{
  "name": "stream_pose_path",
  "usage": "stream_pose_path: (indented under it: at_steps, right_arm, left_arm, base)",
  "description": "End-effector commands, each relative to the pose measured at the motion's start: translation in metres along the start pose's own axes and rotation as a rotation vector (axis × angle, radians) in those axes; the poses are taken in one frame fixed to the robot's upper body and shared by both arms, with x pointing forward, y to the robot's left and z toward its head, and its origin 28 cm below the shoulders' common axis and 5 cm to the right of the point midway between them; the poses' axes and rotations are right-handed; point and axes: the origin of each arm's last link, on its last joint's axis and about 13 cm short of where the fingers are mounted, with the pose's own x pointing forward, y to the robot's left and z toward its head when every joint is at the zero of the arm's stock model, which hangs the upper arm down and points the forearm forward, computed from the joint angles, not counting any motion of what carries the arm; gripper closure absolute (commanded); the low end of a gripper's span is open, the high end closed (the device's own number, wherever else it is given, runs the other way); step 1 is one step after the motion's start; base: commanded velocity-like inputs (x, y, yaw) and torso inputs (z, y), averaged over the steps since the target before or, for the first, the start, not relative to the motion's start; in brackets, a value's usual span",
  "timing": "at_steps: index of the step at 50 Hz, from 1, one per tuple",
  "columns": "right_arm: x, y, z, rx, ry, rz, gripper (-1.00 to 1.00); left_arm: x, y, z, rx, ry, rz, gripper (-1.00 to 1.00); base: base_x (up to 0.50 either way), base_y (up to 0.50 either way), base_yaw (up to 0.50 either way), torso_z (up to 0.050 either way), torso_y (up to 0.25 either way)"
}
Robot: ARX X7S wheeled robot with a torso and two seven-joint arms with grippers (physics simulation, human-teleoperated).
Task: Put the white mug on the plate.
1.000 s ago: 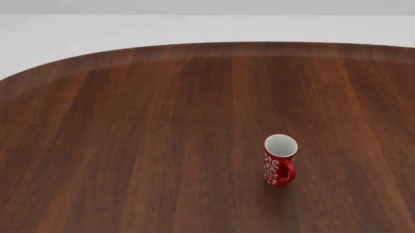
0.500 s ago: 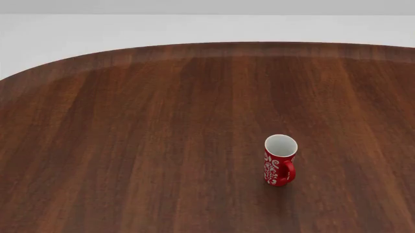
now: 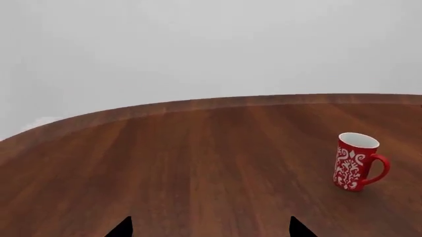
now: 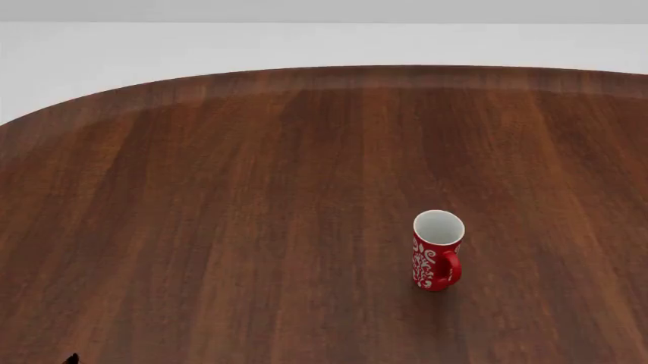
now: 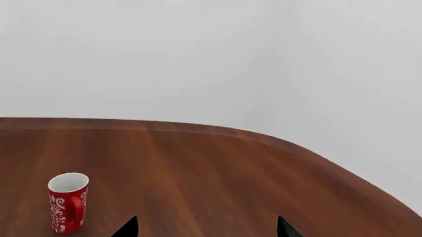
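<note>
Nearest to me, only the dark tips of my left fingers (image 3: 122, 228) show at the bottom of the left wrist view. They stand well apart with bare wood between them, so that set is spread open and holds nothing. My right fingers (image 5: 129, 227) show the same way in the right wrist view: two tips wide apart, open and empty. In the head view a tiny dark speck at the lower left corner may be part of my left arm; it is too small to tell.

Further out on the tabletop (image 4: 253, 227) stands the red mug (image 4: 438, 249), upright, its mouth up and its handle turned toward me in the head view. It lies off to one side of each set of fingers, between the two arms, and I judge it somewhat nearer my right side.

The white mug and the plate appear in none of these views, so I cannot say which way they lie from my fingers or which arm is closer. I judge that the coming move first needs a look around.

Beyond the red mug, the wood runs bare to the curved far edge, which rounds off at both sides, leaving wide room to sweep either arm.
</note>
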Motion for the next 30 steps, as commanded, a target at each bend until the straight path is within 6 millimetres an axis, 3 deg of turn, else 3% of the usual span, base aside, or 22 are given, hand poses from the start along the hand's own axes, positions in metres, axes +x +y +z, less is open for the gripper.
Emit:
stream_pose_path:
  at_steps: [1,30]
  right_arm:
    - [-0.003,-0.002,0.013,-0.008,-0.05,0.017,-1.0]
    - [-0.005,-0.01,0.04,-0.024,-0.136,0.053,-1.0]
  left_arm:
    - [-0.007,-0.001,0.029,0.026,-0.063,-0.002,-1.0]
    - [-0.014,-0.002,0.063,0.087,-0.13,-0.014,-1.0]
  base:
    - [0.0,0.0,0.0,0.0,0.0]
    - [0.0,0.0,0.0,0.0,0.0]
